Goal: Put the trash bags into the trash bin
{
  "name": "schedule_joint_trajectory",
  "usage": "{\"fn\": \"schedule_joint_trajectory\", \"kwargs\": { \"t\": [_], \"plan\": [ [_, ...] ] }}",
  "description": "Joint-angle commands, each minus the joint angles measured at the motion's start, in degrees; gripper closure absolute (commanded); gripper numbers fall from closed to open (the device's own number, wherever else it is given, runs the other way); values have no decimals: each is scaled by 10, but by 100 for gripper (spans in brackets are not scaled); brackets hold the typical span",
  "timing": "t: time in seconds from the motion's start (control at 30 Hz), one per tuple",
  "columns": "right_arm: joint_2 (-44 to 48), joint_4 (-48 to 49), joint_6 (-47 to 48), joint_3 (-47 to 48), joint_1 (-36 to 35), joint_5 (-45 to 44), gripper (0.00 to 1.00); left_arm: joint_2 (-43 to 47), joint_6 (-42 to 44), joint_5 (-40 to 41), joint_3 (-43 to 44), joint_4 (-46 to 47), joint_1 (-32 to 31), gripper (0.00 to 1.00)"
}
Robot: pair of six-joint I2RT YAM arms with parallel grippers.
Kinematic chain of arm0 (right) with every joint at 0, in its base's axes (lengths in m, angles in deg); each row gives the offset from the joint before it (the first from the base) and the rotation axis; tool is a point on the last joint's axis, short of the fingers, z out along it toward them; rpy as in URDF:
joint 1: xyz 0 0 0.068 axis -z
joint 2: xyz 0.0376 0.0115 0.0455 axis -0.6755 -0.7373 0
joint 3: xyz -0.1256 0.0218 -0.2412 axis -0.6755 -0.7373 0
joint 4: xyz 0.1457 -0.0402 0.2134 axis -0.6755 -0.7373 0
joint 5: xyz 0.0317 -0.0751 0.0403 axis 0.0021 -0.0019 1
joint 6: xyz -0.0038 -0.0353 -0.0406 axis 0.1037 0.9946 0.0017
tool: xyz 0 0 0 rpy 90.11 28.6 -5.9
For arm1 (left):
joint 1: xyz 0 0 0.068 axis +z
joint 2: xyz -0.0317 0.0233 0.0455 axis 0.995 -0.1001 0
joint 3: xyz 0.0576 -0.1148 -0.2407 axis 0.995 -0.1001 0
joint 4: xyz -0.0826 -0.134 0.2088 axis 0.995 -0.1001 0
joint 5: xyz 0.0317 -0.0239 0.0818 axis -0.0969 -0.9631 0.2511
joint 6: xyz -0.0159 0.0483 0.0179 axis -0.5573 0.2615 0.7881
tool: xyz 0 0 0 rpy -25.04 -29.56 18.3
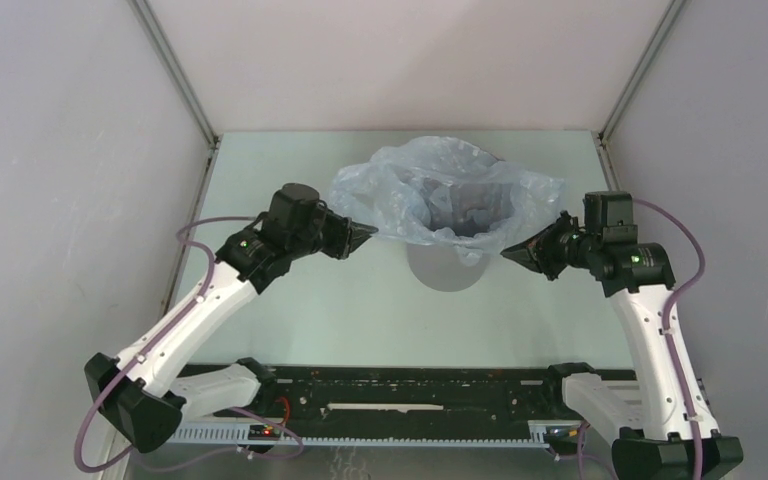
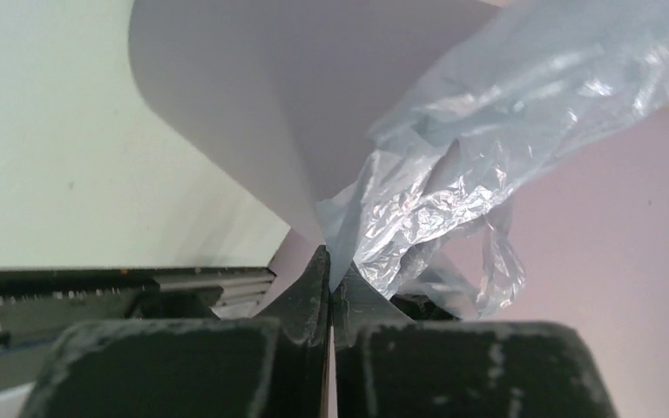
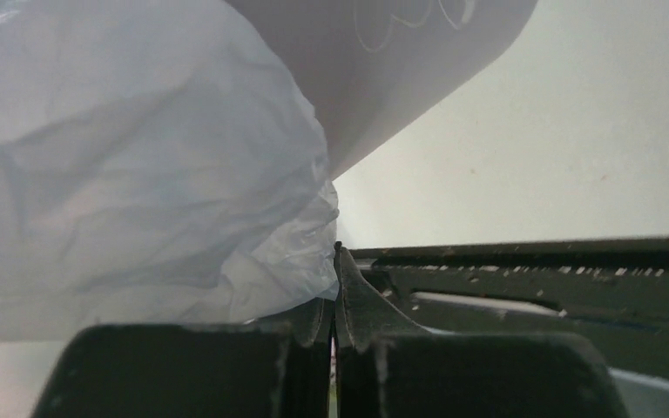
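Note:
The pale blue trash bag (image 1: 430,185) is spread open over the mouth of the light grey trash bin (image 1: 447,268), draping over its rim, part of it hanging inside. My left gripper (image 1: 368,232) is shut on the bag's left edge. In the left wrist view the film (image 2: 453,165) runs out from between the closed fingers (image 2: 314,287), beside the bin wall (image 2: 253,113). My right gripper (image 1: 508,253) is shut on the bag's right edge. In the right wrist view the film (image 3: 139,192) bulges over the left finger, under the bin wall (image 3: 401,61).
The bin stands mid-table on the pale green tabletop (image 1: 310,300). Grey enclosure walls (image 1: 60,200) close in the left, right and back. A black rail (image 1: 410,395) runs along the near edge between the arm bases.

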Motion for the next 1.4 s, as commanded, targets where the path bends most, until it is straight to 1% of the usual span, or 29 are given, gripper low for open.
{"fn": "schedule_joint_trajectory", "kwargs": {
  "t": [0.0, 0.1, 0.2, 0.27, 0.3, 0.37, 0.43, 0.5, 0.6, 0.63, 0.73, 0.77, 0.8, 0.87, 0.9, 0.97, 1.03, 1.07, 1.17, 1.23, 1.3, 1.33, 1.37],
  "plan": [
    [-5, 97, 113, -27, 9, -7, 100, 13, 139, 32, -52, 125, 16, 100],
    [-21, 145, 145, -45, 13, -10, 100, 6, 157, 21, -95, 220, 22, 97],
    [-35, 171, 161, -59, 21, -7, 100, -21, 181, 6, -92, 232, 25, 97],
    [-39, 188, 168, -68, 29, 1, 98, -31, 193, 8, -89, 235, 26, 96],
    [-39, 197, 170, -71, 30, 8, 95, -35, 197, 8, -89, 242, 27, 96],
    [-38, 209, 176, -72, 47, 20, 86, -47, 223, 10, -77, 250, 27, 94],
    [-36, 212, 189, -73, 58, 25, 77, -63, 267, 12, -51, 230, 27, 88],
    [-35, 187, 211, -64, 67, 24, 69, -76, 303, 9, -26, 184, 28, 80],
    [-35, 106, 256, -25, 67, 20, 55, -69, 356, 4, -9, 123, 28, 65],
    [-31, 77, 270, -13, 66, 18, 51, -60, 380, 6, -8, 108, 28, 56],
    [-4, 9, 322, 20, 55, -5, 43, -30, 473, 38, 9, 32, 27, 38],
    [7, 0, 338, 30, 50, -8, 39, -15, 502, 59, 12, 7, 28, 32],
    [19, -10, 354, 40, 47, -13, 37, 9, 528, 73, 13, -15, 28, 24],
    [35, -27, 377, 63, 42, -27, 30, 51, 575, 76, 6, -26, 28, 16],
    [39, -36, 392, 77, 39, -30, 28, 71, 597, 71, 0, -26, 28, 14],
    [40, -59, 417, 112, 36, -47, 27, 108, 641, 63, -5, -27, 28, 13],
    [38, -72, 439, 158, 12, -68, 28, 132, 678, 76, 1, -33, 29, 11],
    [42, -61, 453, 184, 2, -74, 28, 138, 693, 87, 9, -35, 30, 10],
    [63, 17, 525, 202, -33, -80, 26, 129, 742, 86, 34, -8, 40, 10],
    [60, 82, 575, 201, -44, -75, 21, 106, 785, 68, 56, 22, 47, 9],
    [47, 146, 653, 195, -49, -30, 23, 77, 823, 55, 80, 46, 59, 9],
    [41, 177, 695, 186, -57, -11, 22, 63, 838, 24, 89, 63, 76, 9],
    [35, 200, 741, 175, -63, 0, 18, 46, 852, -24, 96, 78, 96, 10]
  ]
}}
